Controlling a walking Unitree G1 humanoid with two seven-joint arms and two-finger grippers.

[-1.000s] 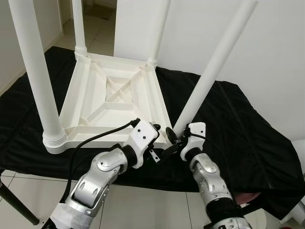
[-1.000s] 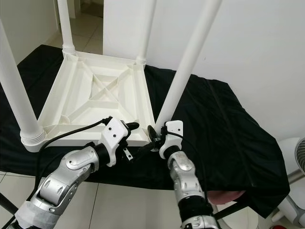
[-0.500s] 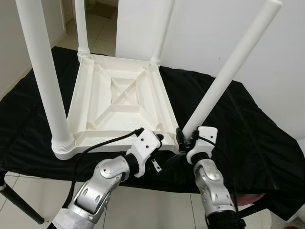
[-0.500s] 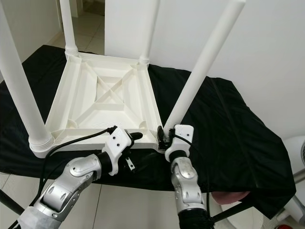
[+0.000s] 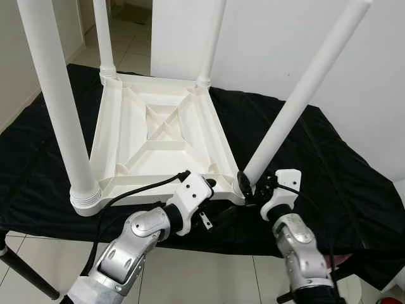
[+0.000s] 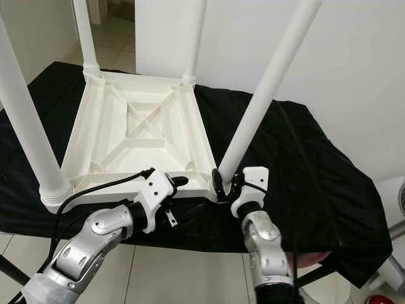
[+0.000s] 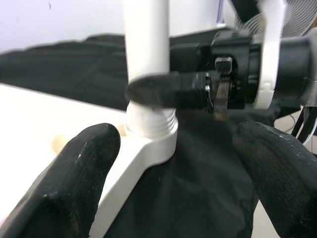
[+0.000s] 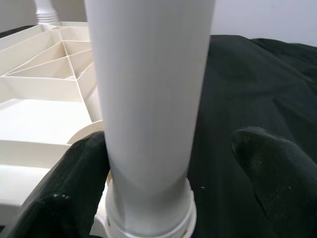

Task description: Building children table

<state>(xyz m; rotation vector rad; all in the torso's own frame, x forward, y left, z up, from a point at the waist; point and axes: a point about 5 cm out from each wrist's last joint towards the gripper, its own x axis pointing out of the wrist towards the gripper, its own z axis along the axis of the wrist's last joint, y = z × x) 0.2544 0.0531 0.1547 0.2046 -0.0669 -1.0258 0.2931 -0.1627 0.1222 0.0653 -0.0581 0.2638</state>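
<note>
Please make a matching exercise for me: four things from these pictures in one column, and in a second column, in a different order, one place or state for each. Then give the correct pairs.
Things:
1. white plastic upside-down tabletop
2. white plastic table leg
3. right gripper
4. left gripper

Places or states:
A. at the tabletop's near edge, fingers apart
B. lies on the black cloth
C. fingers either side of the near right leg's base
D. upright at the near right corner

Pairs: 1-B, 2-D, 3-C, 4-A

Before me stands a bench (image 5: pixel 354 209) draped in a black cloth (image 5: pixel 316 158); on it the white children's table (image 5: pixel 158 136) lies upside down, legs up.
</note>
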